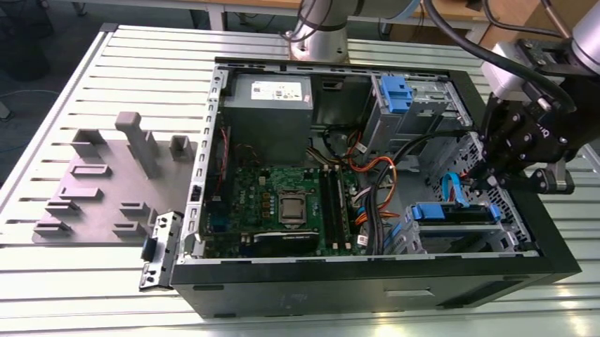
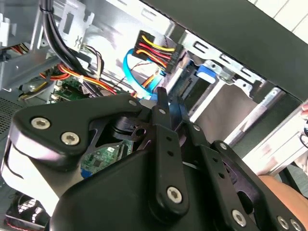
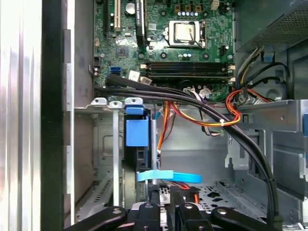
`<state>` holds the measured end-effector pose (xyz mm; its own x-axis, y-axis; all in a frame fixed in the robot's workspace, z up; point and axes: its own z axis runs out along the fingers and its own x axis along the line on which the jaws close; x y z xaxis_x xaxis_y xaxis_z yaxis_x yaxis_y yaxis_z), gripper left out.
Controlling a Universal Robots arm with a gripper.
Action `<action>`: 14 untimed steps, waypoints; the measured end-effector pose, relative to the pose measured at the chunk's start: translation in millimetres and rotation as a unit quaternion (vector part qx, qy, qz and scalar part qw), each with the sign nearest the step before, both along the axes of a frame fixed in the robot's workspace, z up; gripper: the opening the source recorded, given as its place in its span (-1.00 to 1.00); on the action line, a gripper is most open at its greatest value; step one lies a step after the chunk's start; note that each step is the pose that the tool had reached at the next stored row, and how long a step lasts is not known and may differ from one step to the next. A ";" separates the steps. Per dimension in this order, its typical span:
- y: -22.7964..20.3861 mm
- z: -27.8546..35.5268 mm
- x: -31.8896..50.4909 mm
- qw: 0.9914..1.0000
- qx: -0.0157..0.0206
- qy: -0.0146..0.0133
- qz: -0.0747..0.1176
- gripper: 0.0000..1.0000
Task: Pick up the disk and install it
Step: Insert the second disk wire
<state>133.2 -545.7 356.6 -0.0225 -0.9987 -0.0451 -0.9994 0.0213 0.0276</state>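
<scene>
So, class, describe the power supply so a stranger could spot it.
Find the open black computer case on the slatted table. Inside, beyond the green motherboard, sits the power supply: a plain grey box with a white sticker, unlike the blue-tabbed drive cages.

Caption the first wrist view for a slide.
Gripper lowered inside the open computer case, beside the blue-railed disk seated in the drive cage, motherboard beyond.

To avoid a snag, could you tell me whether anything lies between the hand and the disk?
Yes: a blue flat cable crosses just ahead of the hand, between it and the disk standing in the cage.
</scene>
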 end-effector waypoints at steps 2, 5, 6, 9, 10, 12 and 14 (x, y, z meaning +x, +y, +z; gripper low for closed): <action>1.6 -1.1 0.8 1.000 0.000 0.000 0.000 -0.53; 2.9 -3.0 3.3 1.000 0.000 0.000 0.000 -0.53; 3.3 -3.5 4.4 1.000 0.000 0.000 0.000 -0.53; 4.4 -4.8 7.4 1.000 0.000 0.000 0.000 -0.53; 4.7 -5.3 8.4 1.000 0.000 0.000 0.000 -0.53; 4.9 -5.9 10.2 1.000 0.000 0.000 0.000 -0.53; 5.0 -6.2 12.5 1.000 0.000 0.000 0.000 -0.53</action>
